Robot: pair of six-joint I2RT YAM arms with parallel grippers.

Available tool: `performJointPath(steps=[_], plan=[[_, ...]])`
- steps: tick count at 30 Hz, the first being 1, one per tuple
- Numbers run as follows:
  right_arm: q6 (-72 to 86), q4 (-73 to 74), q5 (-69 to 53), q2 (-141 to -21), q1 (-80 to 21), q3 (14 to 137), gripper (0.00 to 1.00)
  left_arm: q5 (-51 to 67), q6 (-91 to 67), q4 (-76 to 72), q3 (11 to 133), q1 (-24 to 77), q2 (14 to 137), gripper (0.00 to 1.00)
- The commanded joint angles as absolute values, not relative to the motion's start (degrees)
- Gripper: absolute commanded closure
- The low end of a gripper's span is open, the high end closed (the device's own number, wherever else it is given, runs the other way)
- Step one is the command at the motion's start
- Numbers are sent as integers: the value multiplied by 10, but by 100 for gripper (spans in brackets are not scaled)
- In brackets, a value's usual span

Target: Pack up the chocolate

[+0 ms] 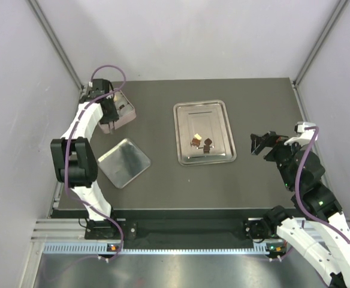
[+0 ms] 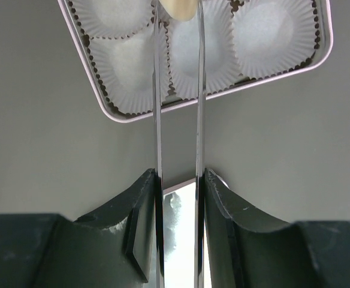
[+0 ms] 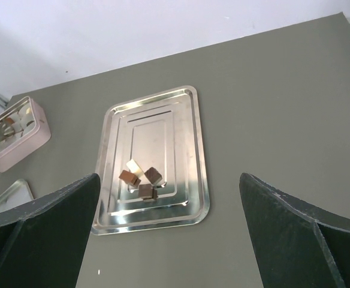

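Several small chocolate pieces [image 1: 202, 143], cream, mid brown and dark brown, lie together near the front of the steel tray [image 1: 214, 117]; they also show in the right wrist view [image 3: 145, 191]. My left gripper [image 1: 110, 117] is over the pink tin [image 1: 126, 114]. Its thin metal blades [image 2: 178, 36] are shut on a cream chocolate piece [image 2: 179, 8] above the tin's white paper cups [image 2: 130, 66], not all of which are empty. My right gripper [image 1: 260, 144] is wide open and empty [image 3: 169, 234], above the table to the right of the tray [image 3: 193, 150].
The tin's lid [image 1: 123, 162] lies inside up on the table, in front of the tin and left of the tray. The pink tin also shows at the far left of the right wrist view [image 3: 19, 141]. Grey walls enclose the table.
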State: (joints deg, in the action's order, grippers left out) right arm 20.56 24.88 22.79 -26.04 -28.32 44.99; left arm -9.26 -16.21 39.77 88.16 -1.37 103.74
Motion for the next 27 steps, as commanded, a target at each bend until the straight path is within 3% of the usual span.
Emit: performJointPath(steps=[1, 27], plan=[[195, 221, 238, -258, -282, 450, 0, -111, -149, 375, 922, -17, 1041, 61], [192, 228, 242, -257, -282, 462, 0, -120, -141, 396, 976, -16, 1065, 50]])
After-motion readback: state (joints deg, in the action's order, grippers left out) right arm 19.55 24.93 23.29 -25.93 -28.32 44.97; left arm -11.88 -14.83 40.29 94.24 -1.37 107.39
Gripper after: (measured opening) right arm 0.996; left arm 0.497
